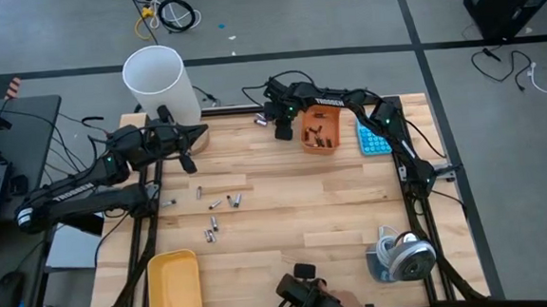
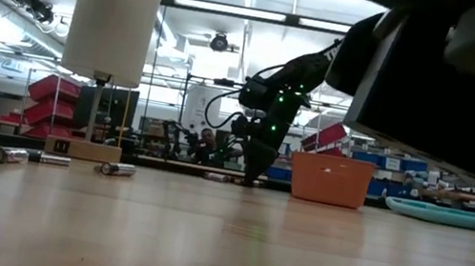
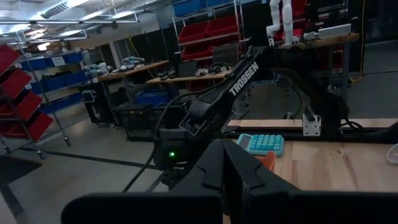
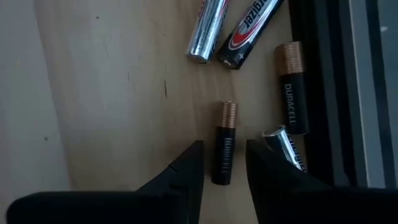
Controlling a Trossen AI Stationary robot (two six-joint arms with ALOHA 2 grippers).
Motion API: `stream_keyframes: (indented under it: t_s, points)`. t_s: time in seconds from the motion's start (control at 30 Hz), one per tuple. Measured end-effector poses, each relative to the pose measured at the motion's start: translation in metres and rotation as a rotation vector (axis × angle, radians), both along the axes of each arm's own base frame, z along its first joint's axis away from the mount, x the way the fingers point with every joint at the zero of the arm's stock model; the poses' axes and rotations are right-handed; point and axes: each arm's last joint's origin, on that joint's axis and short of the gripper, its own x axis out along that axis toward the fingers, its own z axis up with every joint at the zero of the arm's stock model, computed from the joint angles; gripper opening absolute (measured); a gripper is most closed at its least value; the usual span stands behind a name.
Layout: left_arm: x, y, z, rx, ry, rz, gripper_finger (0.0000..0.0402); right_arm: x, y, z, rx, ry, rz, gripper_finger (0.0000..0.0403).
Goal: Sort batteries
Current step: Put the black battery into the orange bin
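Loose batteries lie on the wooden table in two groups: several mid-left (image 1: 218, 209) and a few at the far edge (image 1: 262, 121). More fill the orange bin (image 1: 320, 130). My right gripper (image 1: 281, 129) is down at the far-edge group. In the right wrist view it is open (image 4: 224, 152), with one finger on each side of a black, copper-topped battery (image 4: 224, 140) lying flat, a thin gap on both sides. Two silvery cells (image 4: 205, 28) and other dark ones (image 4: 291, 87) lie close by. My left gripper (image 1: 186, 147) hangs shut above the table's far left, holding nothing.
A white cylinder (image 1: 160, 82) stands on a small block at the far-left corner. A blue calculator (image 1: 373, 140) lies right of the orange bin. A yellow bin (image 1: 174, 288) sits near left and a tape roll (image 1: 403, 255) near right. The dark table frame (image 4: 348, 93) runs beside the far-edge batteries.
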Motion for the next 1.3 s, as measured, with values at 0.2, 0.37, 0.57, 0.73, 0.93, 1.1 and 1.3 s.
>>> stream_keyframes:
  t_s: [0.2, 0.37, 0.57, 0.73, 0.93, 1.1, 1.3]
  points:
    - [0.000, 0.000, 0.000, 0.004, -0.004, 0.001, 0.0001, -0.001, -0.001, 0.000, 0.041, -0.022, 0.015, 0.0100]
    - [0.000, 0.000, 0.000, 0.004, -0.004, 0.001, 0.0001, -0.003, 0.000, -0.001, 0.080, -0.021, 0.039, 0.0079]
    - [0.000, 0.000, 0.000, 0.005, -0.003, 0.001, 0.0001, -0.005, 0.003, -0.001, 0.105, -0.006, 0.074, 0.0047]
    - [0.000, 0.000, 0.000, 0.005, -0.003, 0.001, 0.0001, -0.003, 0.003, -0.004, 0.115, -0.020, 0.088, 0.0026]
    - [0.000, 0.000, 0.002, 0.012, -0.012, 0.001, 0.0001, -0.002, 0.003, -0.005, 0.100, -0.014, 0.127, 0.0010]
    - [-0.001, 0.000, 0.005, 0.047, -0.038, 0.003, 0.0001, -0.002, 0.003, -0.002, 0.095, -0.001, 0.111, 0.0007]
    - [-0.001, 0.000, 0.006, 0.053, -0.047, 0.009, 0.0001, -0.001, 0.002, 0.015, 0.108, 0.036, 0.087, 0.0007]
